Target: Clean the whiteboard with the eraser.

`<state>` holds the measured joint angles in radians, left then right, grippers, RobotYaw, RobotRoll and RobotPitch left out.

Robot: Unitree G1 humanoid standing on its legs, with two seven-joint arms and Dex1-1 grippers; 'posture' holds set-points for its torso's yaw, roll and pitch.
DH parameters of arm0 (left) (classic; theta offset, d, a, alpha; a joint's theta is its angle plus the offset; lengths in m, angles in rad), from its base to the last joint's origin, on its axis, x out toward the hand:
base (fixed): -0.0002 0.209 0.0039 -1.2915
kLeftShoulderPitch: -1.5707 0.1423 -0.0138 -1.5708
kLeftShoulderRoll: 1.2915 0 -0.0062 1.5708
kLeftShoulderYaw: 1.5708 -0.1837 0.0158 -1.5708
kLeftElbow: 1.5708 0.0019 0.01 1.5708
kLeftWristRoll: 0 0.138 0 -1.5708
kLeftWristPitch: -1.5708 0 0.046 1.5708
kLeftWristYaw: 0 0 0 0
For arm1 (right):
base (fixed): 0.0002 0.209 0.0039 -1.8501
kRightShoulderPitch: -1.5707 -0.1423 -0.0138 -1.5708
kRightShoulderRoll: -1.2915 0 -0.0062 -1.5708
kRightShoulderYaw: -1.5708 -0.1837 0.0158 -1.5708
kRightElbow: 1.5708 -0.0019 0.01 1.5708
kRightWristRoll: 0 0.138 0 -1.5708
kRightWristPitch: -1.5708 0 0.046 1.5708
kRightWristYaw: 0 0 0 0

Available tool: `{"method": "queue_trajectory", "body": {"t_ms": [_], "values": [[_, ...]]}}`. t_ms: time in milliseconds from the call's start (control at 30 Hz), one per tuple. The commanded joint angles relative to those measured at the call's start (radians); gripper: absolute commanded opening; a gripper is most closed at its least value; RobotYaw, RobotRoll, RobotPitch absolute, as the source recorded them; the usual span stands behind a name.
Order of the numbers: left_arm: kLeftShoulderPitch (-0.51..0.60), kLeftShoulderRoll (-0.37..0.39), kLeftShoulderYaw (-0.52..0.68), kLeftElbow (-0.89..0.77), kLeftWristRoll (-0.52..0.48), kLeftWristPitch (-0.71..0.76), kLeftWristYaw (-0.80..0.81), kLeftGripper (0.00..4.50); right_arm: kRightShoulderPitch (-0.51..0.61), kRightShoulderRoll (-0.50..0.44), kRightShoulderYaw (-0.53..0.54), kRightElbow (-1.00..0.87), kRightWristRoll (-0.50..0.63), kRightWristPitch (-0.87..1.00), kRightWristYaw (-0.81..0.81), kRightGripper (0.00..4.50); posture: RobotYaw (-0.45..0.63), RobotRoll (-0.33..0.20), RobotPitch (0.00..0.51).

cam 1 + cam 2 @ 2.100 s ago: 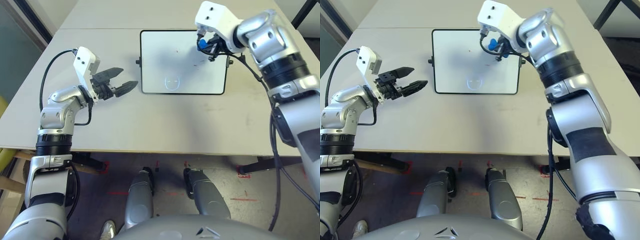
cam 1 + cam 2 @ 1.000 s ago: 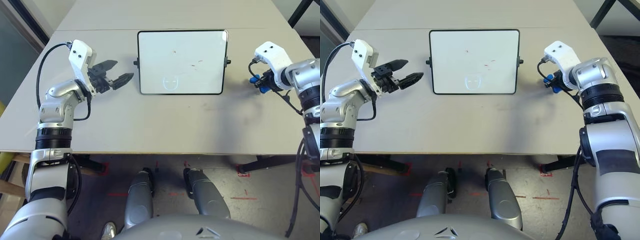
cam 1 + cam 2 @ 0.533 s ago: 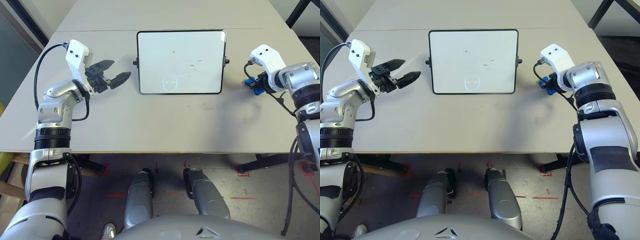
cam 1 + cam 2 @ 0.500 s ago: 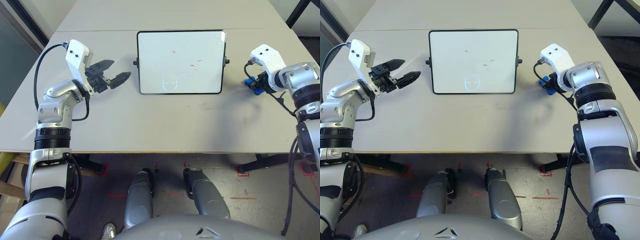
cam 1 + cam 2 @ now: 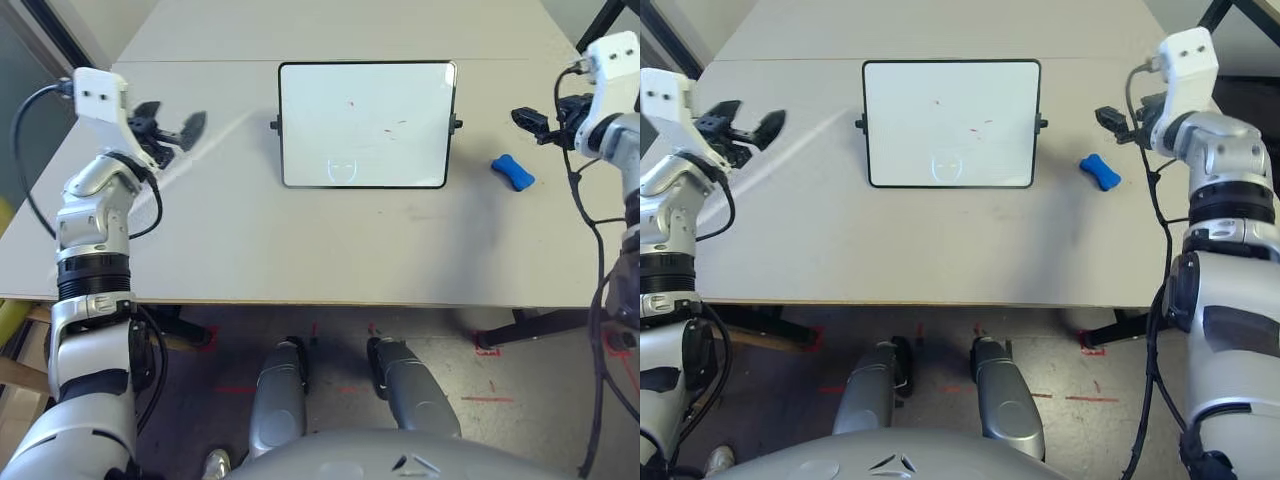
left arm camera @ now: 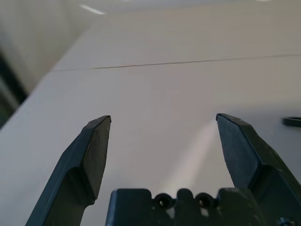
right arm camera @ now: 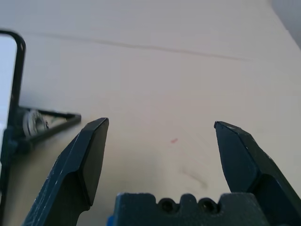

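Lying loose on table (image 5: pixel 300 240): eraser (image 5: pixel 512 172), right of whiteboard (image 5: pixel 365 125); both hands (image 6: pixel 162 141) (image 7: pixel 160 141) wide open, empty.

The whiteboard (image 5: pixel 366 124), a black-framed white rectangle with rounded corners, is standing on the table, showing small red marks and a faint grey outline, while the bright blue bone-shaped eraser (image 5: pixel 512 172) is resting near its right edge, apart.
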<state>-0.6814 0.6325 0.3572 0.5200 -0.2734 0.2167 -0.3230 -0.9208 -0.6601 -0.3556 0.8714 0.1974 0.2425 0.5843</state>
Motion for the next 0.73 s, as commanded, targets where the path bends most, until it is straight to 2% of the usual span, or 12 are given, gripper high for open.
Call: {"method": "queue_trajectory", "body": {"t_ms": [33,133,400,733], "values": [[0.0,0.016,0.037,0.073,0.032,-0.043,0.089,4.5,0.063,0.012,-0.055,0.0,0.051,-0.097,-0.019,4.48,-0.1,0.0,0.199],[-0.007,0.026,0.045,0.108,0.04,-0.058,0.117,4.5,0.105,0.018,-0.066,0.017,0.056,-0.18,-0.038,4.48,-0.1,0.0,0.213],[-0.038,0.037,0.031,0.201,0.052,-0.103,0.107,4.5,0.18,0.05,-0.084,0.034,0.081,-0.356,-0.079,4.48,-0.11,0.0,0.205],[-0.077,0.037,0.006,0.271,0.055,-0.127,0.058,4.5,0.187,0.076,-0.073,0.035,0.089,-0.413,-0.105,4.48,-0.12,0.0,0.198]]}}
